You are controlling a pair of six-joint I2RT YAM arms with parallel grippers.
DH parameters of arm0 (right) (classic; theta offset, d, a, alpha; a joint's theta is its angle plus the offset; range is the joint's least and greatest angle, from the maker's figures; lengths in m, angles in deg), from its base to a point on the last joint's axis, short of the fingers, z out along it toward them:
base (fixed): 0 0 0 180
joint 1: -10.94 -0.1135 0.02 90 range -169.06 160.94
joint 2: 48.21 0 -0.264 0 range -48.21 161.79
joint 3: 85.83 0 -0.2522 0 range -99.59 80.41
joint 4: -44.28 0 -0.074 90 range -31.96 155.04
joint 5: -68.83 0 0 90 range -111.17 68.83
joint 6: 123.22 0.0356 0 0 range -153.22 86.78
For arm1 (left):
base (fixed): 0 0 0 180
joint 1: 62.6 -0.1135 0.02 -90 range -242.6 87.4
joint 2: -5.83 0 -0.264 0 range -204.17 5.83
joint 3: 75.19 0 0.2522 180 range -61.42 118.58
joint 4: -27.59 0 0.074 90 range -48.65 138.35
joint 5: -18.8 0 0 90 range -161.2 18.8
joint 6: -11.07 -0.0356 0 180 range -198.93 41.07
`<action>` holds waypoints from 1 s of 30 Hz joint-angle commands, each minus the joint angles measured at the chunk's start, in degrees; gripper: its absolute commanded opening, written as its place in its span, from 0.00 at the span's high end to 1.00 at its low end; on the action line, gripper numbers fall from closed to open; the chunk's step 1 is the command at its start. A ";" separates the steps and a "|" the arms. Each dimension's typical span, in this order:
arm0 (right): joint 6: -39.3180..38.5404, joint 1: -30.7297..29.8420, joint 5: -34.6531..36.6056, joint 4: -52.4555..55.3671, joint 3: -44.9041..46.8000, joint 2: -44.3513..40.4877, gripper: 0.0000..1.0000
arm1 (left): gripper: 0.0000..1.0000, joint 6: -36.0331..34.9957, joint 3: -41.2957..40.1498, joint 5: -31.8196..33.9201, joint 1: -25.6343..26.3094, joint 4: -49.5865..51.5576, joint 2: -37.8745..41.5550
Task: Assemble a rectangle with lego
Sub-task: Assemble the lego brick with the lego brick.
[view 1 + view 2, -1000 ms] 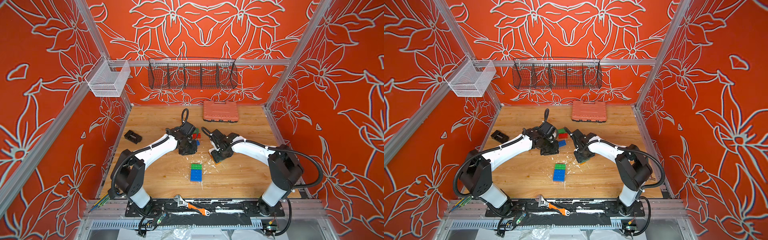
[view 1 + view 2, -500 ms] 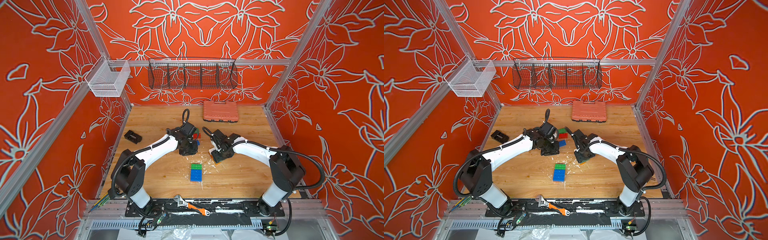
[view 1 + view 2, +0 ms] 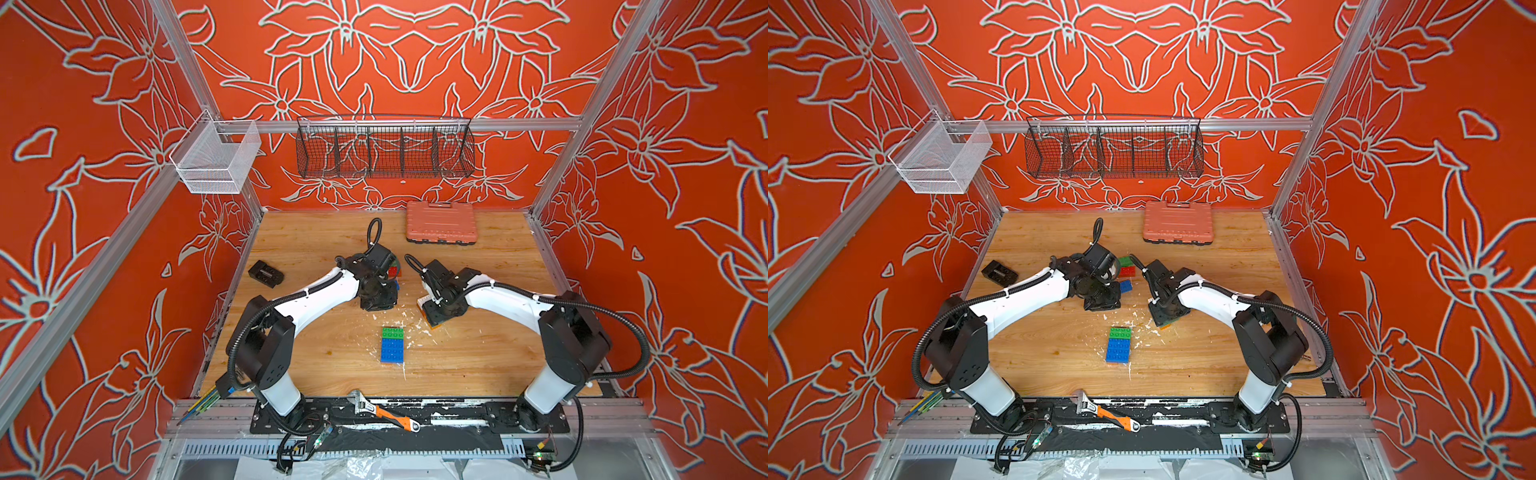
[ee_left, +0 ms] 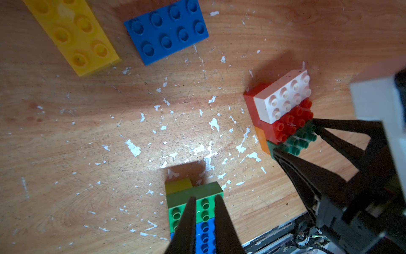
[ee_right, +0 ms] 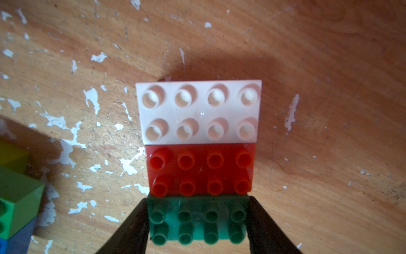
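Observation:
My right gripper is shut on a dark green lego brick, one finger at each end. That brick joins a red brick and a white brick in a flat row, which rests on red and orange bricks. In a top view the right gripper is low over the table. My left gripper is nearly shut, with a narrow slit and nothing in it. It hovers short of a green-and-blue lego block, whose green end shows behind the fingers.
Loose yellow and blue bricks lie beyond the block. Green and red bricks sit by the left wrist. A salmon case lies at the back, a black part at the left and a wrench on the front rail.

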 commanded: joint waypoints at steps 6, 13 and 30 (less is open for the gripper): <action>1.77 0.34 -2.21 5.71 7.14 9.19 0.73 | 0.84 -1.05 2.59 0.03 0.46 1.47 -0.90; 1.75 0.51 0.84 7.65 7.37 4.90 0.74 | 0.84 -1.30 2.41 0.06 0.71 1.16 -0.99; 1.17 -0.81 7.29 10.11 4.05 5.35 0.75 | 0.84 -1.35 2.85 0.44 0.95 1.43 -1.60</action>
